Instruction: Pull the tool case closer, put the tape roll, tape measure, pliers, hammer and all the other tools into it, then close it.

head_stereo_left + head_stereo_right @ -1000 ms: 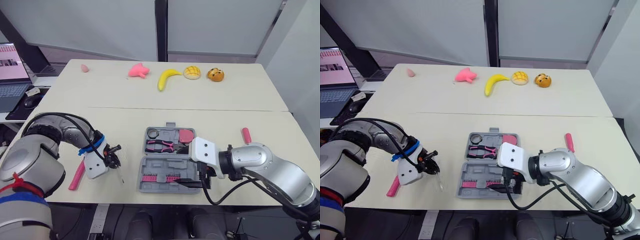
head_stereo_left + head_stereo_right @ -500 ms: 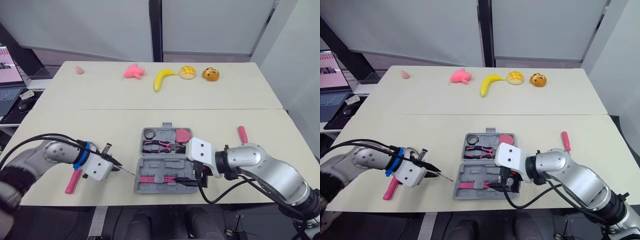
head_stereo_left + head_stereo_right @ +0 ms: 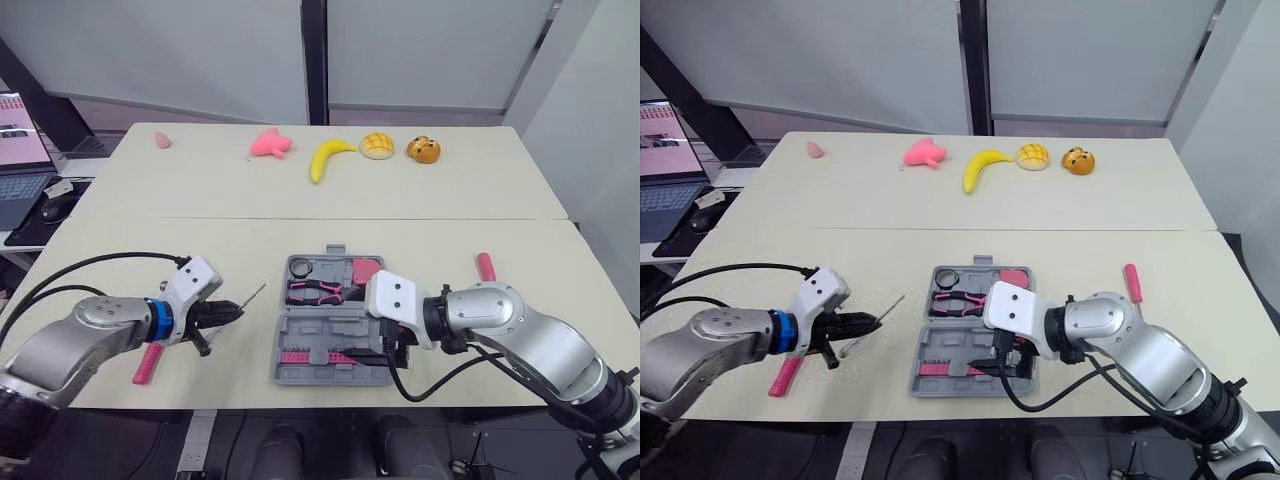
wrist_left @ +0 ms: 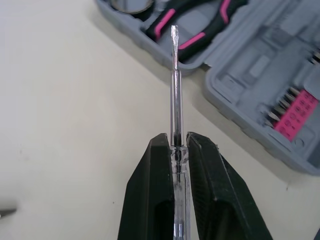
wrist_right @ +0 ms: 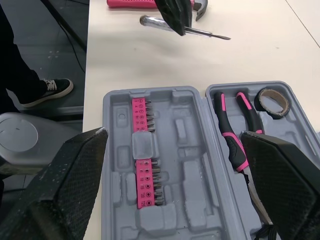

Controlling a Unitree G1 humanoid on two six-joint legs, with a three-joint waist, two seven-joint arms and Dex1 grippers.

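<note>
Left jaws around slim, seemingly clear-handled screwdriver (image 4: pixel 175 100)

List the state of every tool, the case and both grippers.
tool case: open, lying flat on the table.
tape roll: in the case.
pliers: in the case.
tape measure: in the case.
screwdriver: clamped in the left gripper, outside the case.
hammer: lying on the table, outside the case.
pink-handled tool: lying on the table, outside the case.
left gripper: shut on the screwdriver.
right gripper: open, over the case.
</note>
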